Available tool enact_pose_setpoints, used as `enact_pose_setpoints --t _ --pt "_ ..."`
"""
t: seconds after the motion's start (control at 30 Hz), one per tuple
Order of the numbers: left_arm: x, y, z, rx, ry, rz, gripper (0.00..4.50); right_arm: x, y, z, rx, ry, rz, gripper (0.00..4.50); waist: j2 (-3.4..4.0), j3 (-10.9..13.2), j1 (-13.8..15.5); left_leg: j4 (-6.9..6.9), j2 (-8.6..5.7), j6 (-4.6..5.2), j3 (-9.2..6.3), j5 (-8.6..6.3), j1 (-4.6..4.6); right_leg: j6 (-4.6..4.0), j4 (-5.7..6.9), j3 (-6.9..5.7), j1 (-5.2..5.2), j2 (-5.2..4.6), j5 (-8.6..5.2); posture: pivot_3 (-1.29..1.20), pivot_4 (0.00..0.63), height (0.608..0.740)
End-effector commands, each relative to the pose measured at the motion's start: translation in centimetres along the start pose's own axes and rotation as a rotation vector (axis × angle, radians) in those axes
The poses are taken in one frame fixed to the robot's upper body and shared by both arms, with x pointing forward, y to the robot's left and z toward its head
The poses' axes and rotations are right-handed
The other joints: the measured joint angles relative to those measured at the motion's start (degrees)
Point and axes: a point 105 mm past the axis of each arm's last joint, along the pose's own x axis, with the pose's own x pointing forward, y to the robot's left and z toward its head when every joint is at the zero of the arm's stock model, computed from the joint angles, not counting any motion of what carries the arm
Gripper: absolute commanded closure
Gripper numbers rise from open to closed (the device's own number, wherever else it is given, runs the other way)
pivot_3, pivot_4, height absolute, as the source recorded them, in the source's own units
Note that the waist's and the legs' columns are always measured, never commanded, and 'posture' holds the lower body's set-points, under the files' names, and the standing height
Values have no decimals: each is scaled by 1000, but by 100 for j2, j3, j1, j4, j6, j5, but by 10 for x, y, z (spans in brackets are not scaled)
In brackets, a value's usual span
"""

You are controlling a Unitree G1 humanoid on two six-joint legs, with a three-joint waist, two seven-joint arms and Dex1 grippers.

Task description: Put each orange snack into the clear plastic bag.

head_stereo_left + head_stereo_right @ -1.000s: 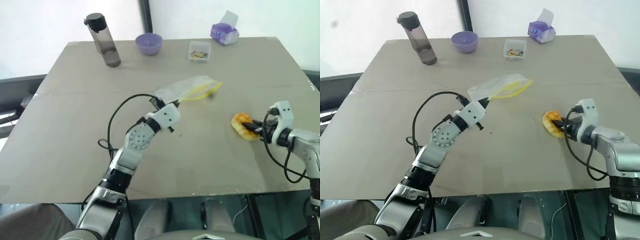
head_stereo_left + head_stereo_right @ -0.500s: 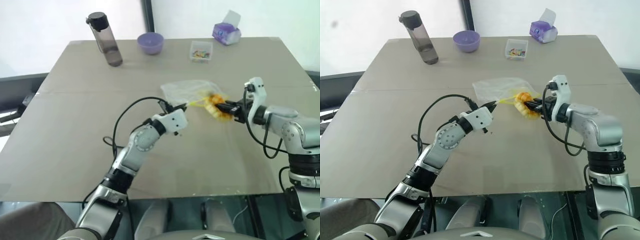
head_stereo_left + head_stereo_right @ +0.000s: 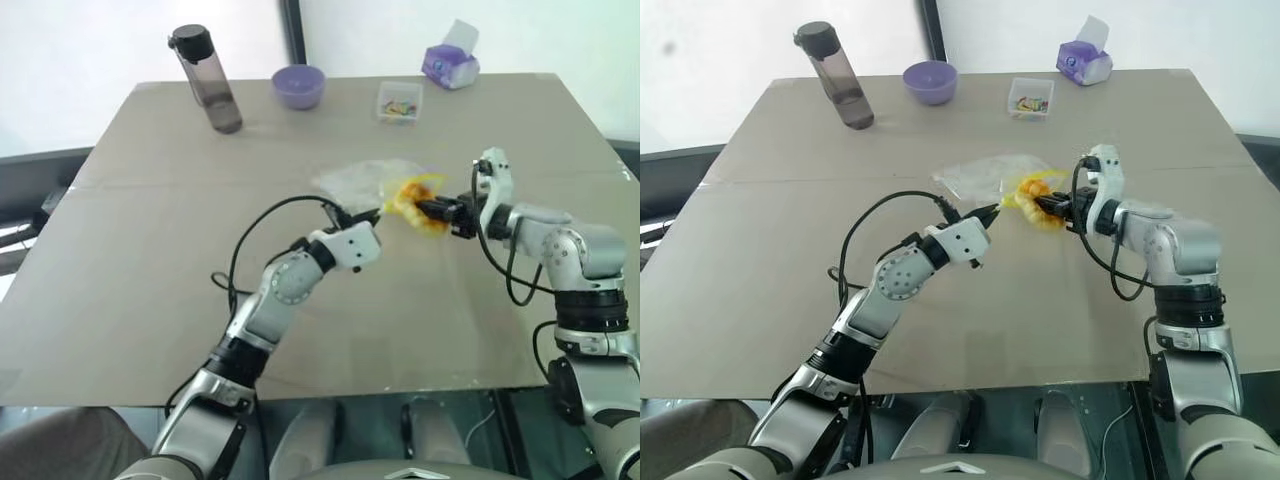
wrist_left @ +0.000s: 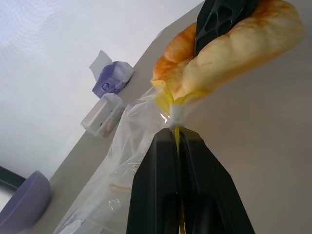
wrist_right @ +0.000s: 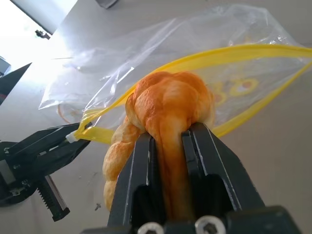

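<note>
Reaching arms meeting mid-table, orange snack (image 5: 165, 117) at clear plastic bag (image 5: 161, 58) mouth

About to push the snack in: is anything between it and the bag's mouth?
Nothing visible blocks it. The right gripper holds the orange snack right at the yellow-edged opening of the clear plastic bag, which gapes toward it. The left gripper pinches the yellow strip at one end of that mouth, off to the side.

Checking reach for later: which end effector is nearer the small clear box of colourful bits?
Right. The right end effector, gripping the orange snack, sits below the box; the left end effector, pinching the bag's yellow strip, is further left.
</note>
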Motion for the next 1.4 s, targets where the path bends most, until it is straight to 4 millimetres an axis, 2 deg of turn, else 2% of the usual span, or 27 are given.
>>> enact_pose_setpoints --t 0.03,0.1,0.13,0.23,0.3,0.43,0.57,0.97,1.03,1.13,1.33,1.4 --pt "4 9 12 19 -54 25 4500 -5 -12 8 15 -13 -72 3805 0 0 0 0 0 0 0 0 0 0 0 0 0 0 0 0 150 740" --pt "4 9 13 19 -57 29 4500 -5 -18 5 53 -9 -101 3805 0 0 -1 0 0 0 0 0 -1 0 0 0 -1 0 0 0 150 740" --pt "4 9 13 18 -58 29 4500 -5 -15 6 55 -12 -82 3805 0 0 -2 -1 0 0 0 0 -1 0 0 0 -1 0 0 0 150 740" --pt "4 6 14 13 -62 23 4500 -1 10 13 87 -31 40 3805 1 0 -30 -1 1 0 2 0 -1 0 0 2 -2 1 0 0 150 740" --pt "4 6 14 12 -64 20 4500 1 14 17 89 -51 51 3805 1 0 -46 -2 3 0 2 0 -1 0 2 3 -4 3 0 0 150 740" --pt "3 -6 27 -31 -130 -51 4500 14 13 32 79 -121 22 3805 2 0 -40 -1 1 0 2 0 -2 0 2 4 -4 1 0 0 150 740" --pt "1 -18 32 -68 -161 -115 4500 24 9 34 86 -138 1 3805 2 0 -35 -3 0 0 1 0 -1 0 0 2 -4 1 0 0 150 740" --pt "-2 -24 32 -105 -164 -152 4500 39 10 37 128 -160 31 3805 4 0 -143 -3 1 0 1 0 -1 0 2 4 -5 1 0 0 150 740" --pt "-2 -25 33 -107 -165 -157 4500 40 15 38 140 -156 62 3805 4 0 -157 -3 0 0 1 0 -1 0 2 3 -5 1 0 0 150 740" --pt "-2 -24 33 -111 -166 -155 4500 40 15 39 87 -150 45 2922 4 0 -159 -4 1 0 1 0 -1 0 2 3 -6 2 0 0 150 740" --pt "0 -16 30 -186 -154 -98 4500 38 14 41 84 -189 34 99 4 0 -156 -4 1 0 1 0 -1 0 2 4 -6 2 0 0 150 740" --pt "1 -11 29 -219 -147 -72 4500 34 15 39 66 -186 44 99 4 0 -154 -3 1 0 1 0 -1 0 2 4 -6 1 0 0 150 740"
